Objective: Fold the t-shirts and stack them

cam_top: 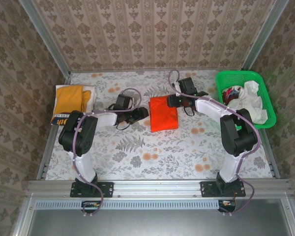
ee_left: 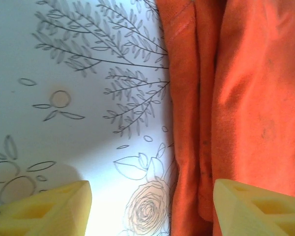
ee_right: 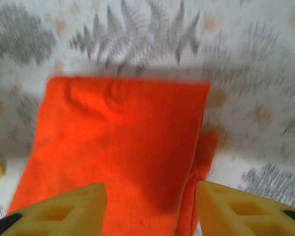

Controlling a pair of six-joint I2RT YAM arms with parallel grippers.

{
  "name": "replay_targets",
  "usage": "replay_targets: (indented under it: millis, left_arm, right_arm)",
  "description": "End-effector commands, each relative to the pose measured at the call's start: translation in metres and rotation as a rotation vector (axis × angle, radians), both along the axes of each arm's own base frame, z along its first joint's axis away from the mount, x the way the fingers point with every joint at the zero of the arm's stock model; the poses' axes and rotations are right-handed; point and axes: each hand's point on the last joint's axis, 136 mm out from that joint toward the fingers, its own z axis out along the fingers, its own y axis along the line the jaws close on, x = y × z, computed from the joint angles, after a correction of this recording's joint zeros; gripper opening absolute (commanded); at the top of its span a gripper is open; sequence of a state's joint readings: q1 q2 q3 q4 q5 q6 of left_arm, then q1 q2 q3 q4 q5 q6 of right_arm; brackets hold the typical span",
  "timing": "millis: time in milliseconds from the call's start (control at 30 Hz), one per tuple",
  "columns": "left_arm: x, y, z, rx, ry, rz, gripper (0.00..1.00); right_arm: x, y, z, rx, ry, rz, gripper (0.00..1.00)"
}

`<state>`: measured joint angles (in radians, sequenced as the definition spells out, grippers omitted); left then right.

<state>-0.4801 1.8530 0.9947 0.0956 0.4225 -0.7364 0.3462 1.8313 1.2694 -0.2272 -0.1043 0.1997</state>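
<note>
Recorded a plain orange-red cloth t-shirt [cam_top: 163,114], folded to a rectangle, flat at the middle of the floral-printed table [cam_top: 137,152]. Found the left gripper [cam_top: 140,114] just beside its left edge, yellow fingers [ee_left: 49,206] parted across the cloth's border, gripping nothing. Found the right gripper [cam_top: 173,100] at its far right corner, jaws likewise apart and empty. Noted a folded mustard-yellow t-shirt [cam_top: 70,101] at far left, and crumpled white t-shirts [cam_top: 250,98] in a green plastic mesh basket [cam_top: 246,76] at far right.

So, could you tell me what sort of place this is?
Probably a robot test cell rather than a home: wallpapered panels in a metal frame, two arms bolted to the table's rail, folded t-shirts and a laundry basket.
</note>
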Motion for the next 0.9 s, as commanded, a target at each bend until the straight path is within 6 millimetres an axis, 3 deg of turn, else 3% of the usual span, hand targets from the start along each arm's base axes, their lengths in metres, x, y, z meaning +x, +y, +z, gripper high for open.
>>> replay_targets:
  millis: [0,33,133,267,400,500,667,767,867]
  left_arm:
    - [0.011,-0.018,0.013,0.034,-0.053,-0.016,0.59]
    - [0.014,-0.025,0.015,0.033,-0.052,-0.031,0.48]
    - [0.023,-0.039,0.021,0.053,-0.058,-0.051,0.31]
    - [0.027,-0.049,0.020,0.088,-0.050,-0.066,0.21]
    - [0.018,-0.043,-0.016,0.158,0.021,-0.062,0.15]
    - [0.007,-0.037,-0.040,0.185,0.070,-0.056,0.14]
    - [0.003,-0.040,-0.036,0.177,0.046,-0.072,0.21]
    - [0.009,-0.044,-0.018,0.156,-0.008,-0.074,0.41]
    - [0.017,-0.040,0.003,0.176,-0.084,-0.054,0.58]
  right_arm:
    - [-0.031,0.014,-0.001,0.067,0.086,-0.018,0.41]
    - [-0.039,0.015,-0.006,0.060,0.104,-0.018,0.37]
    - [-0.058,0.015,-0.027,0.044,0.153,-0.018,0.31]
    - [-0.075,0.015,-0.054,0.013,0.201,-0.006,0.30]
    - [-0.078,0.013,-0.074,0.005,0.228,-0.023,0.29]
    - [-0.076,0.013,-0.067,0.019,0.200,-0.035,0.31]
    - [-0.068,0.007,-0.031,0.033,0.067,-0.057,0.49]
    - [-0.060,-0.002,-0.008,0.049,-0.013,-0.105,0.65]
    - [-0.051,-0.011,0.002,0.109,-0.021,-0.156,0.84]
